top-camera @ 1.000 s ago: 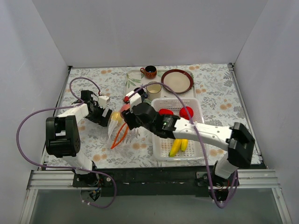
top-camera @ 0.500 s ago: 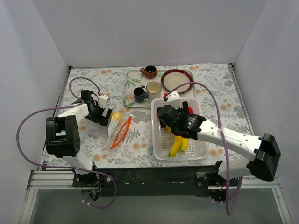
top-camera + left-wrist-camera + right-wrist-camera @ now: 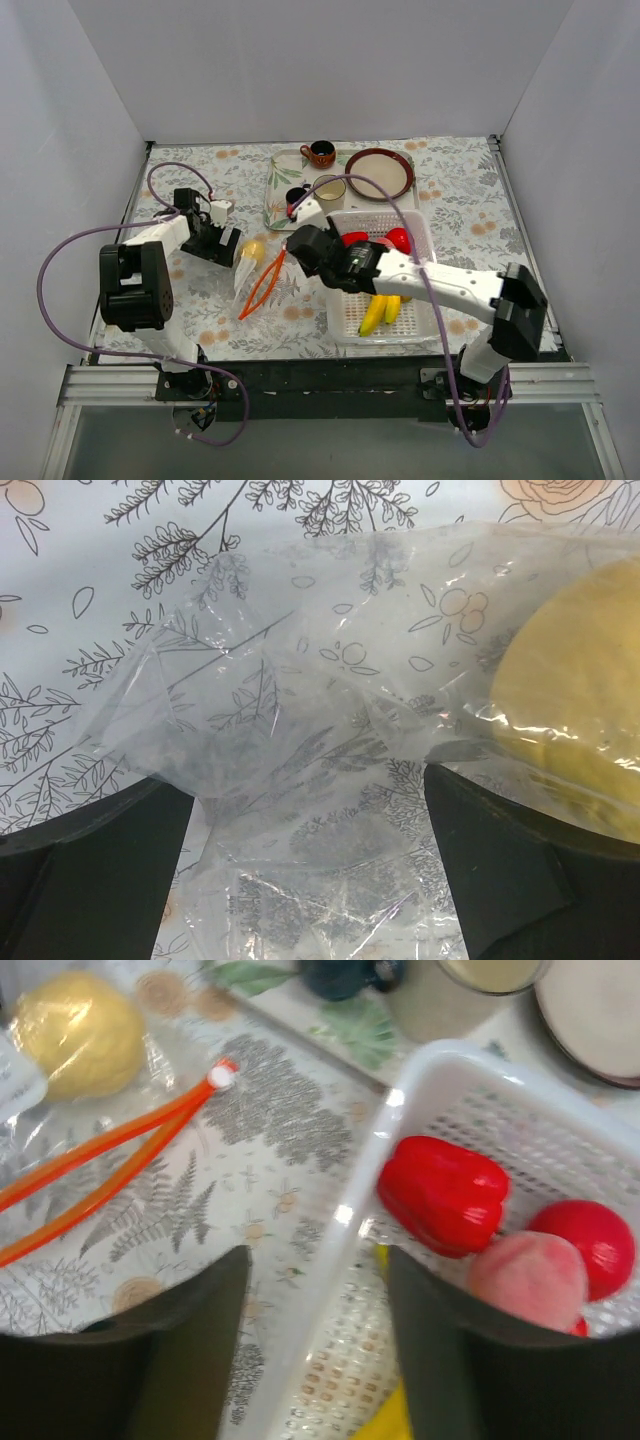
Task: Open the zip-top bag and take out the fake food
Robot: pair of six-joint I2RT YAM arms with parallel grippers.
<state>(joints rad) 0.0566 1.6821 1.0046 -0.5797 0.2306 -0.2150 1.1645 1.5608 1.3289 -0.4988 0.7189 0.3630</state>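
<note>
The clear zip-top bag [image 3: 243,275] lies on the flowered cloth with its red-orange zip strip [image 3: 262,283] gaping open toward me. A yellow lemon [image 3: 252,249] is still inside it. My left gripper [image 3: 215,243] sits at the bag's far end. In the left wrist view its jaws [image 3: 308,880] stand wide apart over crinkled plastic, with the lemon [image 3: 575,720] at the right. My right gripper [image 3: 300,245] is open and empty over the left rim of the white basket [image 3: 380,214]. The basket holds a red pepper [image 3: 445,1195], a peach [image 3: 528,1280], a red round fruit [image 3: 582,1238] and bananas [image 3: 382,312].
A tray [image 3: 278,195] behind the bag carries a dark cup [image 3: 297,195] and a beige cup [image 3: 328,187]. A brown cup [image 3: 320,153] and a brown-rimmed plate [image 3: 380,172] stand at the back. White walls close three sides.
My right gripper went from the bag over to the basket and has come back left to the basket's left rim. The left arm and the bag have barely moved.
</note>
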